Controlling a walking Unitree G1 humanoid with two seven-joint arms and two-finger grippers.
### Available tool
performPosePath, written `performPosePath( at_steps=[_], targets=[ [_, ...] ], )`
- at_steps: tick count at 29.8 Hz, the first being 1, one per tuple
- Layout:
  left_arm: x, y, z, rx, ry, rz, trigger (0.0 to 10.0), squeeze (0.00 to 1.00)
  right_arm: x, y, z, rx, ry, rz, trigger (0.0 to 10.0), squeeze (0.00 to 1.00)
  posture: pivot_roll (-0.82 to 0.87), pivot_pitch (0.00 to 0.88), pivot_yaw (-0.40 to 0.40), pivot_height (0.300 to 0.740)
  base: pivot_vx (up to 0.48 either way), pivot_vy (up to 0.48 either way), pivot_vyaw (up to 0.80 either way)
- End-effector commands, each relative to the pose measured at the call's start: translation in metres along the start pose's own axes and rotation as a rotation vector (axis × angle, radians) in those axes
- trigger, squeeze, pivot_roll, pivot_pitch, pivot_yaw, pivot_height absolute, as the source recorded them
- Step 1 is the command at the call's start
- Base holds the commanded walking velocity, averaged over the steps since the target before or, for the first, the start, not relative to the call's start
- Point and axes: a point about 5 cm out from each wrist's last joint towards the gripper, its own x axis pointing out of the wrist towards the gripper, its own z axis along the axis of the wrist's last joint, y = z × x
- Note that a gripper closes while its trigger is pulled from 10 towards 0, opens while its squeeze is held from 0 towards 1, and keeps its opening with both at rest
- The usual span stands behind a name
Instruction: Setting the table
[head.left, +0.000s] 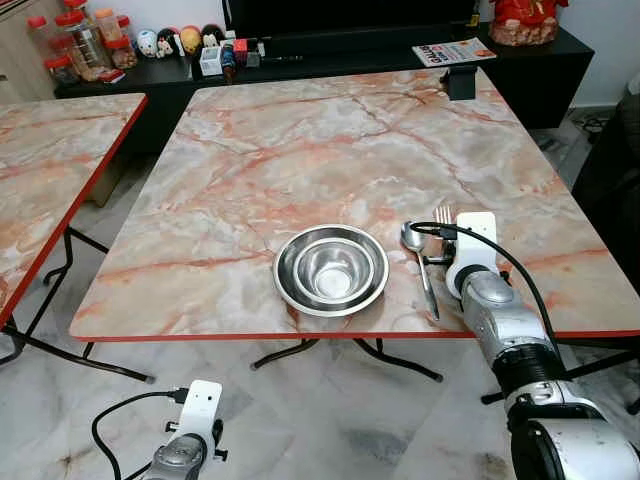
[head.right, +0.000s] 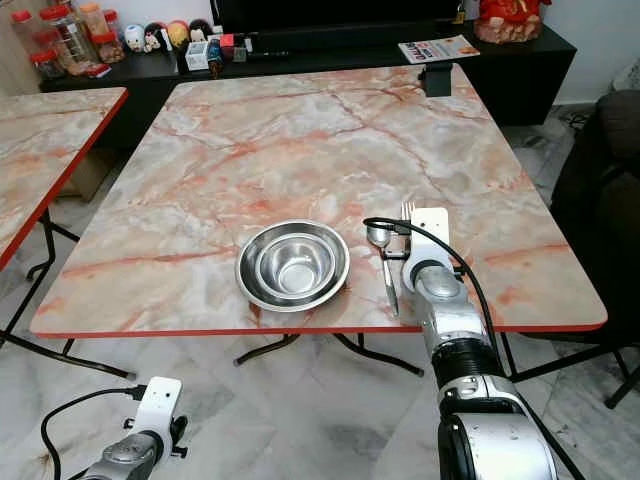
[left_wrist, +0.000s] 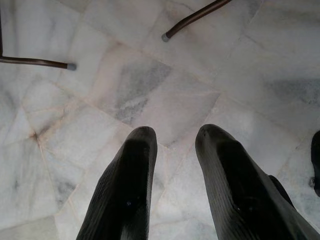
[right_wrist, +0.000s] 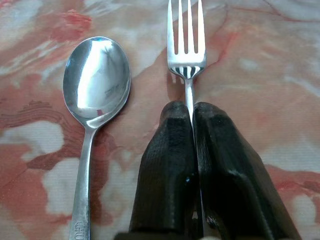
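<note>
Right gripper is clamping the fork handle at the spoon's 3 o'clock; spoon-handle lettering unreadable. Bowl at 9 o'clock. Left gripper is hanging, fingers apart.

Polished steel on glossy marble-look tabletops.

The two nested bowls, the spoon and the fork are bright, mirror-smooth metal that throws back the room light. The table top wears a smooth, shiny marble-pattern laminate with a red plastic-looking edge. The right gripper has matt black fingers with a finely ribbed, rubbery grip, as does the left gripper, over polished pale stone floor tiles. The arm's casing is brushed silver.
</note>
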Motion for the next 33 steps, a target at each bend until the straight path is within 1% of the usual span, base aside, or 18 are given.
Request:
performPosePath(
  at_steps=[1, 31, 32, 33],
  targets=[
    [-0.0003, 0.0026, -0.0018, 0.004, 0.012, 0.008, 10.0, 0.00, 0.0018, 0.0042, 0.0071, 0.014, -0.024, 0.007, 10.0, 0.00, -0.07, 0.090, 0.085, 0.740, 0.000, 0.000, 0.00],
    [0.0000, 0.0021, -0.0007, 0.005, 0.010, 0.009, 10.0, 0.00, 0.0040, 0.0064, 0.0029, 0.013, -0.034, 0.017, 10.0, 0.00, -0.07, 0.085, 0.083, 0.740, 0.000, 0.000, 0.00],
    [0.0000, 0.0019, -0.0006, 0.005, 0.010, 0.009, 10.0, 0.00, 0.0041, 0.0064, 0.0029, 0.014, -0.035, 0.019, 10.0, 0.15, -0.07, 0.085, 0.083, 0.740, 0.000, 0.000, 0.00],
    [0.0000, 0.0019, -0.0006, 0.005, 0.010, 0.009, 10.0, 0.00, 0.0041, 0.0065, 0.0030, 0.014, -0.035, 0.019, 10.0, 0.15, -0.07, 0.085, 0.083, 0.740, 0.000, 0.000, 0.00]
  ],
)
